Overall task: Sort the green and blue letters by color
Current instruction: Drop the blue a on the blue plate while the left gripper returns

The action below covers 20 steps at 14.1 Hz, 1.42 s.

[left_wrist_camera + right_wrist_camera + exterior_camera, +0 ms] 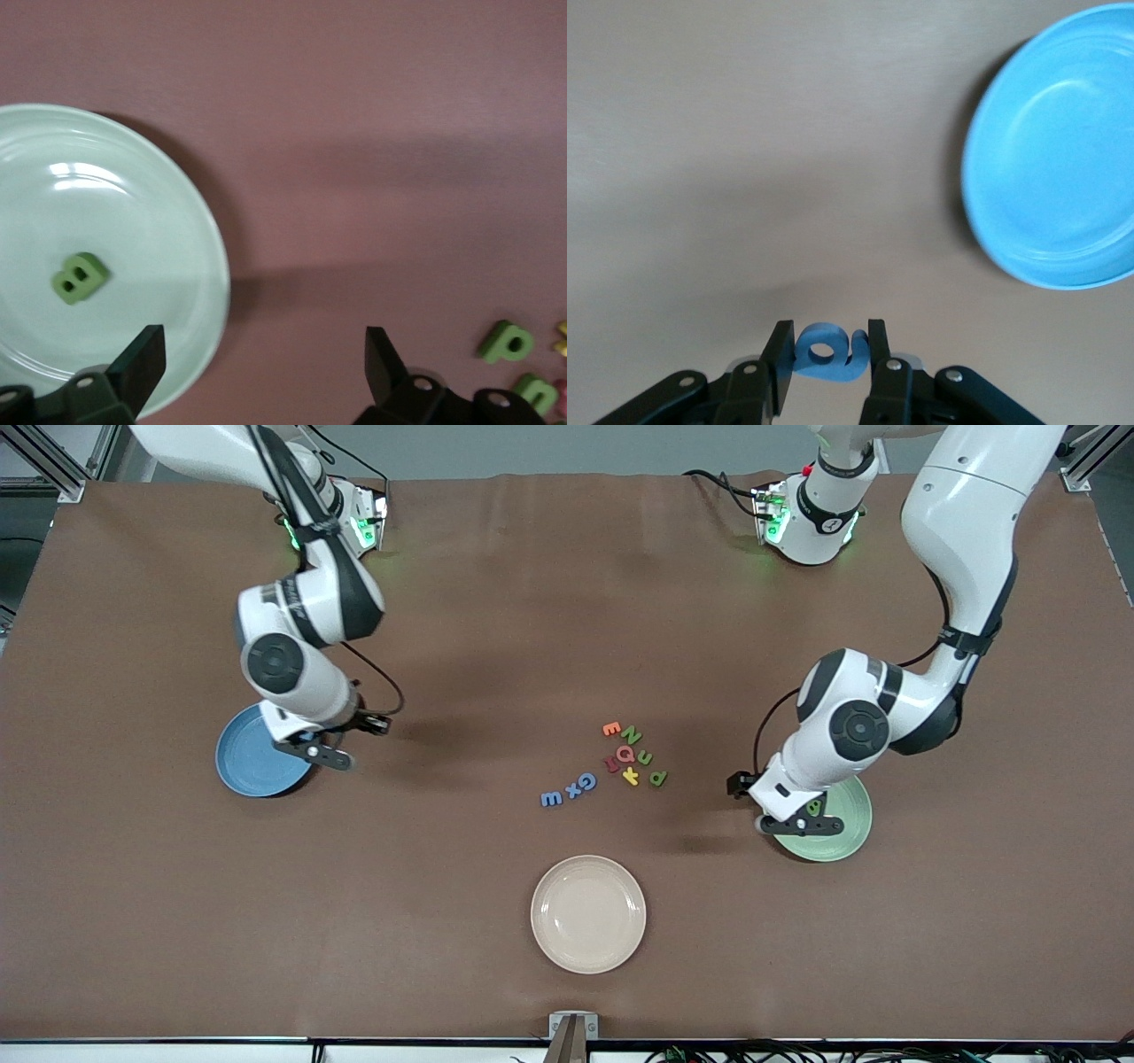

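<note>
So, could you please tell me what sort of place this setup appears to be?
Probably a robotics lab workcell: two arms mounted on a brown-covered table framed with aluminium rails, and only staged props on it, namely toy letters plus a blue plate, a green plate and a beige plate.

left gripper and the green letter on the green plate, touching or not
Apart. In the left wrist view the left gripper stands open, and the green letter lies alone on the green plate, clear of both fingers.

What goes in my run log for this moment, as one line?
left gripper: open over green plate, green letter on it | right gripper: shut on blue letter, beside blue plate
</note>
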Motion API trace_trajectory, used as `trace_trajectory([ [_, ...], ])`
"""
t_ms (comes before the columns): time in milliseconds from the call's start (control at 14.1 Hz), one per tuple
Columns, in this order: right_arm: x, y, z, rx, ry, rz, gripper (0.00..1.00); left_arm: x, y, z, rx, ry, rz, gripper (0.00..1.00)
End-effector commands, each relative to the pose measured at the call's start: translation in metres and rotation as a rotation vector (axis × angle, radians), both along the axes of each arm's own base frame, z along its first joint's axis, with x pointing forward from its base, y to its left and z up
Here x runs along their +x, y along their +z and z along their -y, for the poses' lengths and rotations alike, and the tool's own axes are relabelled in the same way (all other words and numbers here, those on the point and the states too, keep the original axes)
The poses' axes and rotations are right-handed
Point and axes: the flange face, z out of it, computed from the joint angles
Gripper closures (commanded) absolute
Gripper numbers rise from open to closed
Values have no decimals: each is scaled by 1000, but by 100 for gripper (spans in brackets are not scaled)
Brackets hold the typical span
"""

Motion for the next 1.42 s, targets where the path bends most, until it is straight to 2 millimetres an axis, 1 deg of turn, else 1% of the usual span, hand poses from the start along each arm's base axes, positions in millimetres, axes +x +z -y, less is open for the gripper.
trace_trajectory([
  [0,-12,11,36,27,71,14,100,-8,10,39,8,76,21,0],
  [71,-8,12,52,35,89,16,100,-13,11,52,7,119,22,0],
  [213,-5,7,86,53,137,32,100,-16,6,76,-1,200,18,0],
  [285,-4,1,110,63,167,51,100,-20,1,87,-3,229,13,0],
  [498,-10,-18,157,76,231,103,100,-30,-15,106,0,359,-13,0],
  [640,-17,-34,174,75,261,126,100,-33,-27,118,-5,470,-24,0],
  [712,-19,-40,182,76,266,129,100,-33,-31,125,-15,523,-23,0],
  [783,-19,-48,188,76,266,124,100,-32,-34,127,-23,565,-23,0],
  [854,-19,-54,191,74,264,130,99,-31,-36,130,-36,590,-18,0],
  [925,-19,-59,194,74,259,132,99,-34,-39,137,-45,593,-18,0],
  [996,-20,-64,198,74,252,126,95,-37,-42,142,-46,587,-21,0],
  [1067,-20,-64,200,74,249,127,59,-37,-46,142,-42,595,-24,0],
  [1139,-20,-64,200,74,246,128,10,-37,-50,141,-41,617,-26,0],
  [1210,-20,-63,200,75,244,125,0,-38,-53,141,-38,631,-31,0],
  [1352,-19,-61,199,75,236,124,0,-40,-57,141,-31,640,-36,0],
])
